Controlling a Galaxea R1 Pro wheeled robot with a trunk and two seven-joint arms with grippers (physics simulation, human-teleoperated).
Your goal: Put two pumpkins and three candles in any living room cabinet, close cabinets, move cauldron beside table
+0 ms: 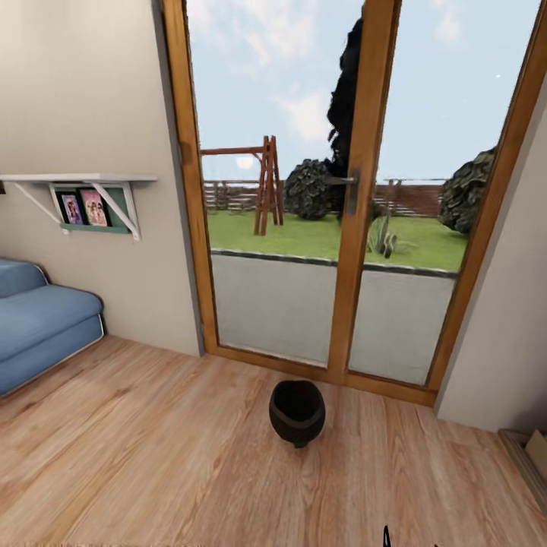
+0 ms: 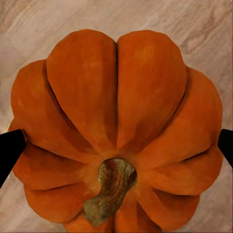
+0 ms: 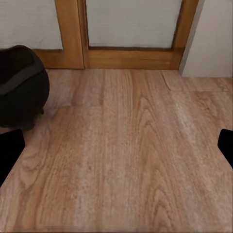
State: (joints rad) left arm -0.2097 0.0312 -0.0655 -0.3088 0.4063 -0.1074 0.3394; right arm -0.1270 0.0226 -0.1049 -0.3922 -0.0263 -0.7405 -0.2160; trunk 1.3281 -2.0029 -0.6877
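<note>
Wooden floor (image 1: 152, 456) spreads before the glass doors (image 1: 334, 228); the black cauldron (image 1: 297, 412) sits on it by the doors, with no worktop near, so unplaced; one pumpkin (image 2: 114, 131) fills the left fingers' (image 2: 9, 148) clenched span, not yet stowed; right fingers (image 3: 9, 150) spread, empty.

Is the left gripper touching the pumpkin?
Touching. The left wrist view shows the pumpkin wedged between the dark fingers of the left gripper, pressed against both sides.

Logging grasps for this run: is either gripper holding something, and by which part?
The left gripper holds a pumpkin, its fingertips against opposite ribbed sides, stem facing the camera. The right gripper is open over bare wooden floor.
</note>
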